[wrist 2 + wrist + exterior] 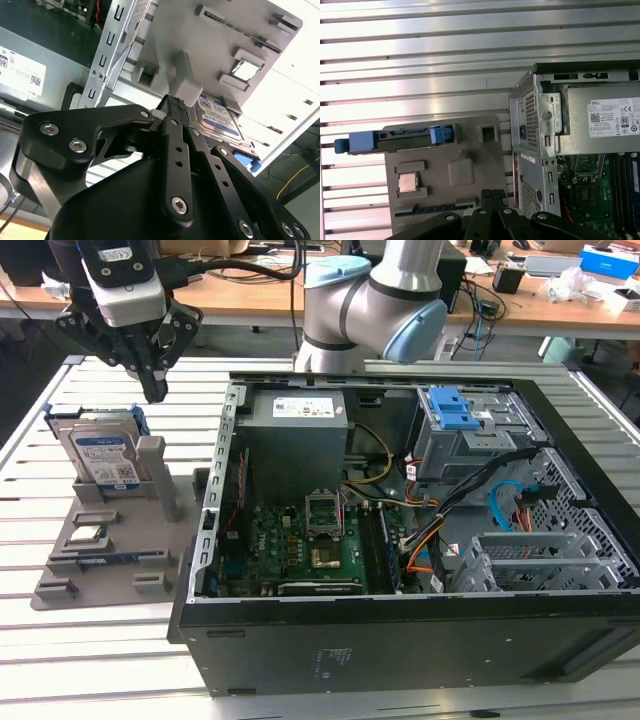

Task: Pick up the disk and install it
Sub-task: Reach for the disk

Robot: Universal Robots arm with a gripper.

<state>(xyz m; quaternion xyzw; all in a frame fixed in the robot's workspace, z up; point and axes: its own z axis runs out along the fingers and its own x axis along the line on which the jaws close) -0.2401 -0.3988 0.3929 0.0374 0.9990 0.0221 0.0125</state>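
Your black hand (155, 390) hovers empty, fingers pinched together, just above the silver, blue-framed hard disk (100, 455). The disk stands on edge in a grey plastic holder (100, 580) on the slatted counter (80, 660), its lower edge hidden.

- I read the disk (100, 453) as bare silver metal under a glossy paper label, with a blue plastic bracket (362, 142).
- The holder (485, 155) looks like smooth, matt grey plastic.
- The table (60, 660) is ribbed metal slats with a dull sheen.
- The gripper (172, 105) is matt black metal with bright screws and a knurled tip.
- The computer case (400, 650) is matt black outside, bare sheet metal inside.
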